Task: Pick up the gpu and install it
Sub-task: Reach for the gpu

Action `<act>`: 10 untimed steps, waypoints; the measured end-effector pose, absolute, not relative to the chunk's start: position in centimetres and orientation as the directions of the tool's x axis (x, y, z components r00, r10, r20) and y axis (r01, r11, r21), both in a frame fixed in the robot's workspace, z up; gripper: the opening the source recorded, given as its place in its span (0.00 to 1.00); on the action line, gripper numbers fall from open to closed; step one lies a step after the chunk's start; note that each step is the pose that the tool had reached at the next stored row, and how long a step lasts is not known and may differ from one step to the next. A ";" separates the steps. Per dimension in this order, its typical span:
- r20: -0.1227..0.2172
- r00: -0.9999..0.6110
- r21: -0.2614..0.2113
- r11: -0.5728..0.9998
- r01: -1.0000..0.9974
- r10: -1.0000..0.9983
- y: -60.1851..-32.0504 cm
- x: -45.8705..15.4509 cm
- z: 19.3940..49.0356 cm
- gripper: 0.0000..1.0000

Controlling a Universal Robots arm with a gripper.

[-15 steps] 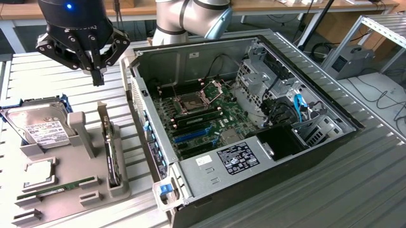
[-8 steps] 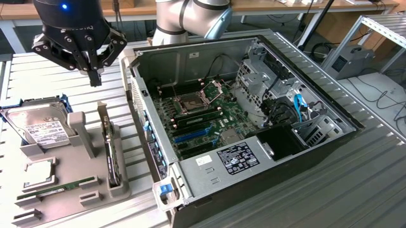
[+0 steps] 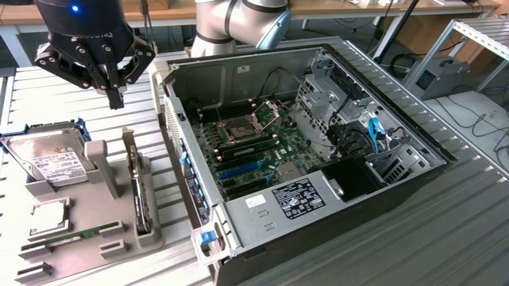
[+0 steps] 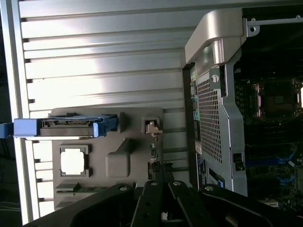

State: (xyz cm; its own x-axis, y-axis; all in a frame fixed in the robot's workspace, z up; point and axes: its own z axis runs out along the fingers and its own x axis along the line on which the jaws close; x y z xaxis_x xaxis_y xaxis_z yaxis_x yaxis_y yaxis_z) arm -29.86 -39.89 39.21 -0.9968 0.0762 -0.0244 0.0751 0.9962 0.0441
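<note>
Gripper [image 3: 116, 101] nearest me, fingers pressed together, empty, hovering above tray [image 3: 80, 257]; gpu [image 3: 142, 193] upright on edge in tray slot, beside case [image 3: 247, 233]; I judge pickup not begun; grasp calls for fingers spread, aligned over card.

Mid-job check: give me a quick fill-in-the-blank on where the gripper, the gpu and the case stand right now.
1. The gripper hangs above the gray holder tray with its fingers ____.
2. The gpu stands on edge in the tray, so the gripper holds ____.
3. The hard drive sits in a ____ caddy.
4. In the exterior view, the open computer case lies on the tray's ____ side.

Missing words: shut; nothing; blue; right.
</note>
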 end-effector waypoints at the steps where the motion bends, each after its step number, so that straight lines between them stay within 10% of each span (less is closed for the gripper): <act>1: -0.024 -0.997 0.044 0.996 0.075 0.076 -39.9 -29.9 39.2 0.11; 10: -0.025 -0.997 0.043 0.996 0.075 0.076 -40.4 -29.9 39.2 0.11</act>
